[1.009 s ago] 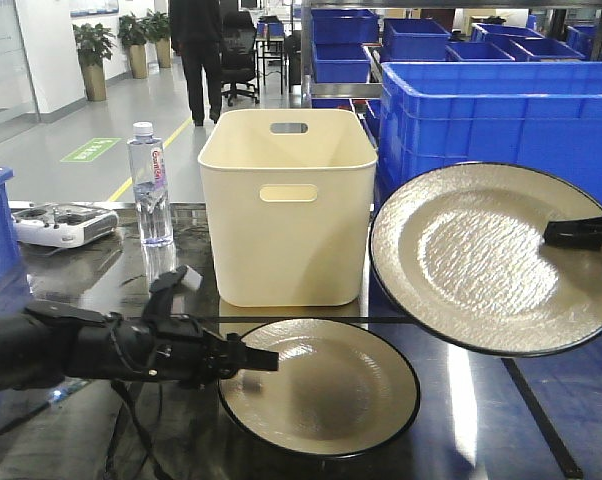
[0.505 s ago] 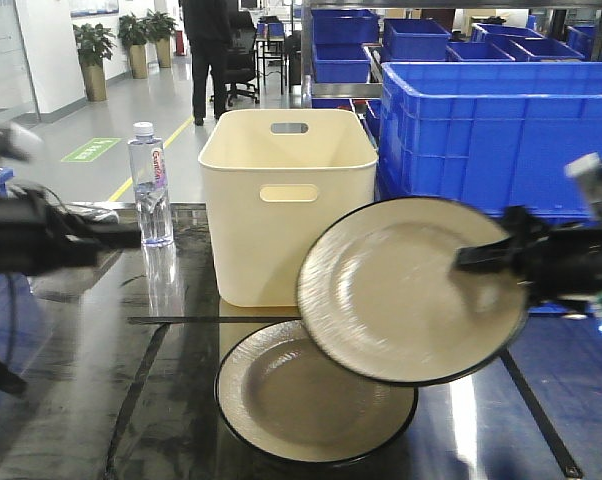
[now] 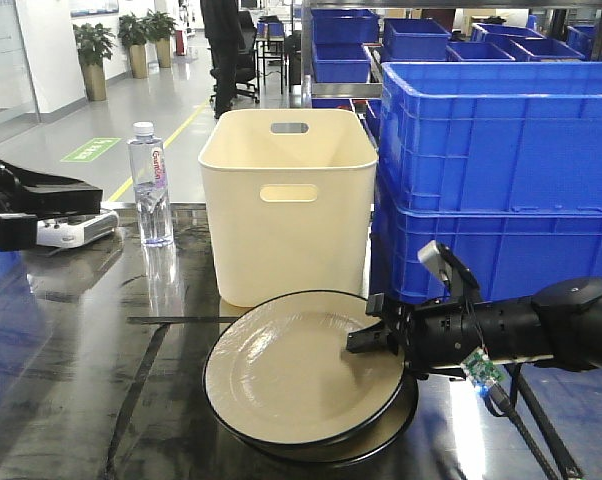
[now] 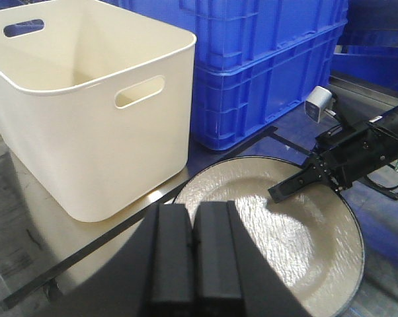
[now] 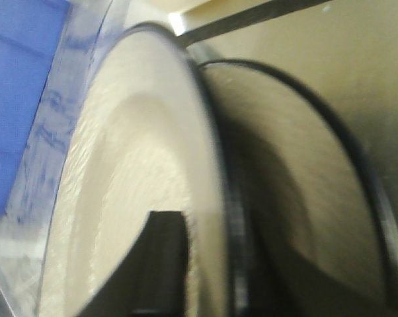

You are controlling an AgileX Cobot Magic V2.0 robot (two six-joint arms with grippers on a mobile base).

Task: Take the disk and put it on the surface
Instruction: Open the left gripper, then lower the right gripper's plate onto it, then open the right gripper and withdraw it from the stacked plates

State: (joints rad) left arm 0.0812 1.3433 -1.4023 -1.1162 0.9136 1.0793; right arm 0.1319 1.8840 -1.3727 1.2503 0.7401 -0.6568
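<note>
Disk in right hand, bottle label illegible

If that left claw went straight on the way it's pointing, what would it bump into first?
Most likely the blue crate or the edge of the cream bin, straight ahead of the left gripper; depth is unclear.

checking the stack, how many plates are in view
2. The upper plate is held at its rim by the right gripper, just over the lower plate, which lies on the dark tabletop before the cream bin. Another could hide beneath.
</note>
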